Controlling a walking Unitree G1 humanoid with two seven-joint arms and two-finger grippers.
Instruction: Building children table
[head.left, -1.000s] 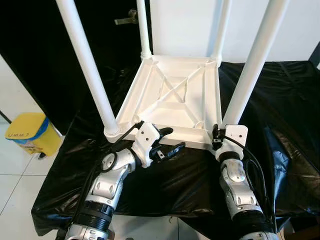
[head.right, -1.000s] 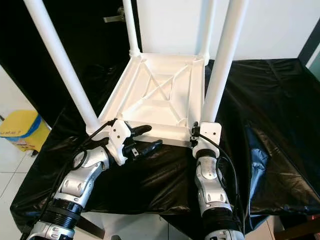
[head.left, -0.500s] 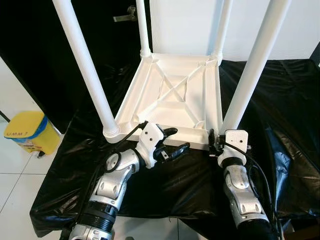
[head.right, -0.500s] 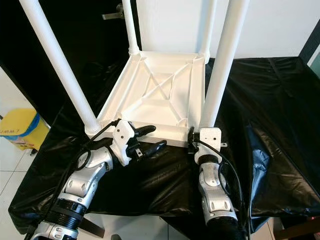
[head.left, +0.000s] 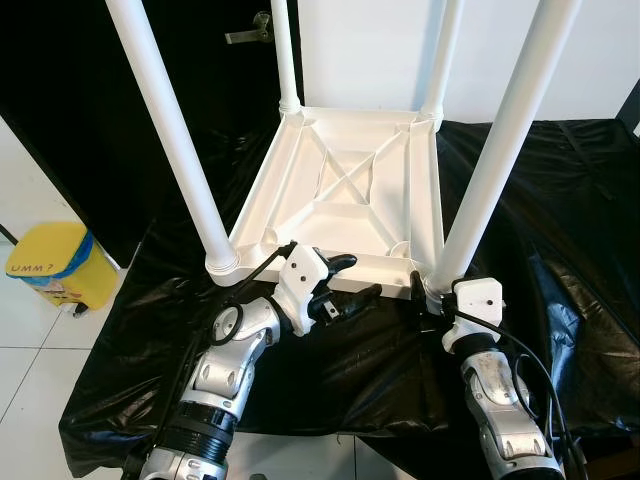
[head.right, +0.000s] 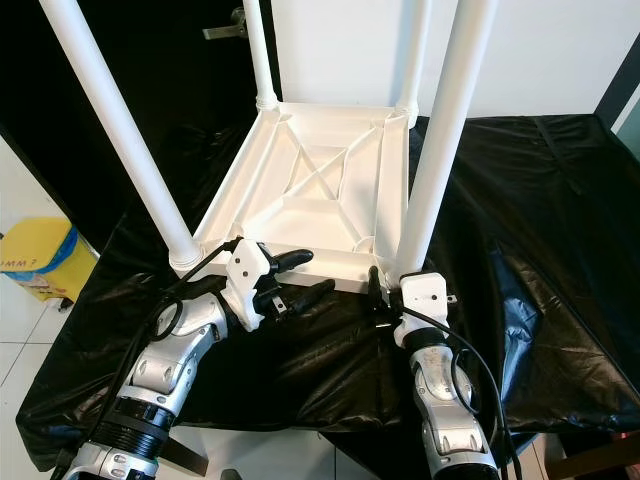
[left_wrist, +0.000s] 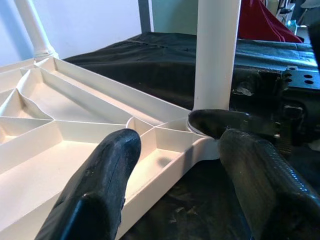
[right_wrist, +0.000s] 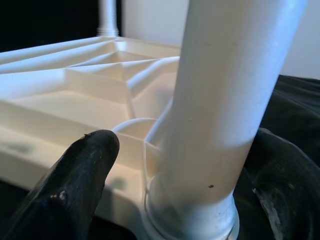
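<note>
A white children's table (head.left: 350, 200) lies upside down on a black sheet, its legs pointing up. My left gripper (head.left: 360, 278) is open at the near rim (left_wrist: 165, 165), one finger over the ribbed underside and the other outside the rim. My right gripper (head.right: 385, 300) is open at the foot of the near right leg (head.left: 490, 170). In the right wrist view that leg (right_wrist: 220, 115) stands between the two fingers (right_wrist: 75, 190) with a gap on each side. The near left leg (head.left: 175, 140) stands free at the other corner.
The black sheet (head.left: 560, 230) covers the low platform and hangs over its edges. A yellow bin (head.left: 50, 265) stands on the tiled floor to the left. A dark door with a handle (head.left: 250, 35) and a white wall are behind.
My right gripper has shifted and turned a little at the foot of the near right leg. The left gripper has stayed at the near rim, shifting only slightly.
</note>
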